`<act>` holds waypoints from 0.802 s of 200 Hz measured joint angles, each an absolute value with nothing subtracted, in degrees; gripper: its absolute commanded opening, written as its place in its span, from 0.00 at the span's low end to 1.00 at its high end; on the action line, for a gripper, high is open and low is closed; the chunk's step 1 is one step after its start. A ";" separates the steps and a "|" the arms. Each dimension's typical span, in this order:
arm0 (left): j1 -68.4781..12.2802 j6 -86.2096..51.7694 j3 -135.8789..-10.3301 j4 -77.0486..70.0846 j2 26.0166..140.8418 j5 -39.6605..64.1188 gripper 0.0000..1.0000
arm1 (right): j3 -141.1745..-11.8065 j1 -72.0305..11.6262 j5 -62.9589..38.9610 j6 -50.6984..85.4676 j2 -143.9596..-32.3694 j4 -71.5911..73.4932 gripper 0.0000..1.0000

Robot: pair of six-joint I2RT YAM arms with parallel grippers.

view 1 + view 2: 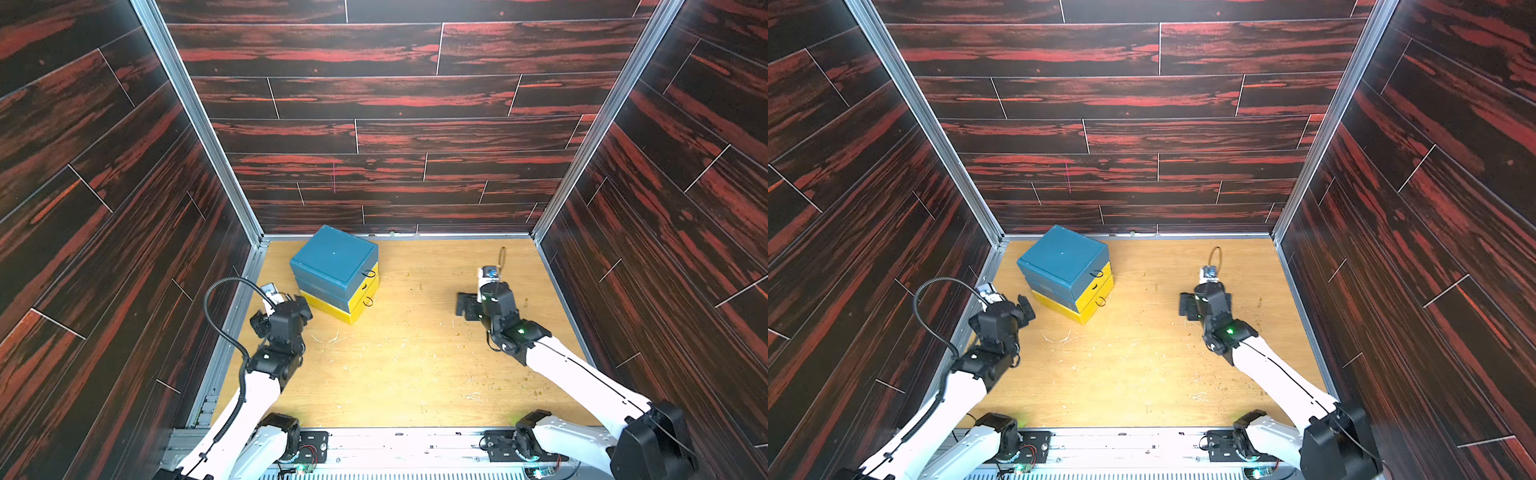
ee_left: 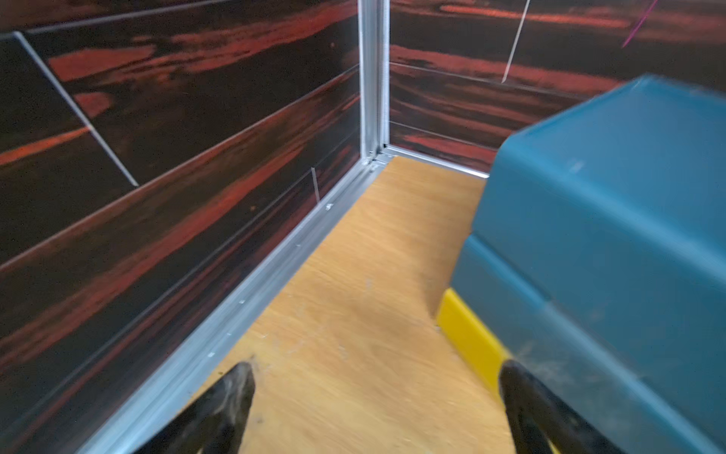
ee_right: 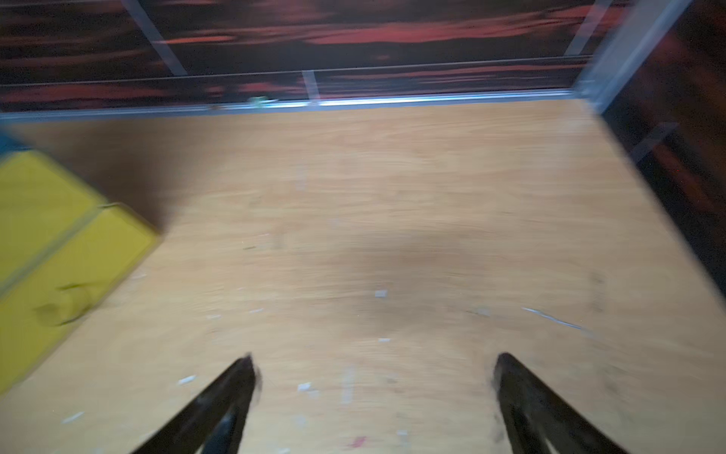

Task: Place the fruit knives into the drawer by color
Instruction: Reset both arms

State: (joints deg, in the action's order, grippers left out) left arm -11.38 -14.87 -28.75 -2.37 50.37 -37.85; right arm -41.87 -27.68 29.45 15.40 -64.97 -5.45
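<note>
A: Left wrist view, what is the left gripper [image 2: 377,367] doing?
B: Jaws spread, released, just beside the drawer [image 2: 609,196].
A: Right gripper [image 3: 377,358]?
B: Also spread wide, well apart from the drawer, which stands closed on the table [image 1: 415,353].

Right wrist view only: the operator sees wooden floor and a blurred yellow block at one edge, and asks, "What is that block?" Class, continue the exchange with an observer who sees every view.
Observer: The lower drawers of a small drawer chest; its top is teal.
Operator: Is any drawer open?
Observer: In both top views none looks pulled out.
Operator: And the other arm?
Observer: The left arm reaches beside the chest's teal side, jaws open and empty.
</note>
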 measured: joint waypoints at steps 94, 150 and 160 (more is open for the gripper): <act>-6.98 -11.46 -15.07 -32.18 67.70 -39.66 1.00 | -20.67 -21.02 33.71 0.93 -55.68 21.39 0.98; -6.20 -8.12 -18.74 -41.78 77.21 -37.01 1.00 | -14.04 -13.72 25.12 -0.73 -65.12 39.11 0.98; -6.09 -7.62 -18.85 -44.36 78.35 -36.34 1.00 | -13.17 -13.26 24.62 -1.56 -67.29 42.68 0.98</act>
